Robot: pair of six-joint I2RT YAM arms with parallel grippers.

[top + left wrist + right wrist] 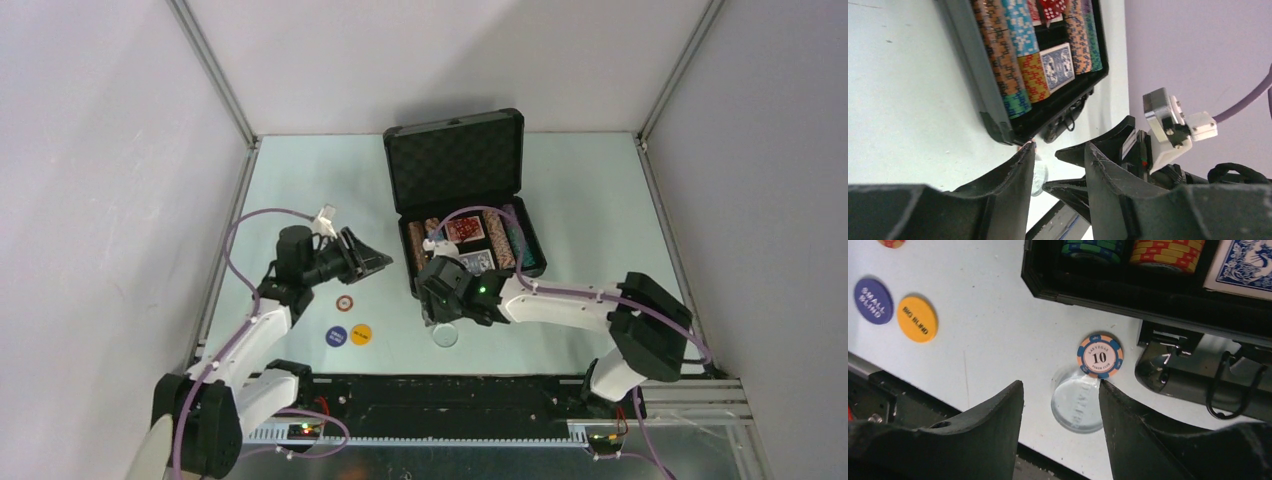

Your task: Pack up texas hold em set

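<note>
Beside case [1083,290], 10 chip [1100,356], clear button [1074,410], r. hand [1060,387] spread above

The pale table [988,330] carries a clear round disc [1075,407] between the fingers of the right gripper [1060,386], a ten chip [1100,356] touching it just past the fingertips, the black case [1128,295] open beyond that, and a yellow button [917,318] and a blue button [873,300] left of the fingers.

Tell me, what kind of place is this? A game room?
Probably a robot test booth: plain white walls, a metal frame, and a left arm and right arm bolted at the table edge near a poker case.
</note>
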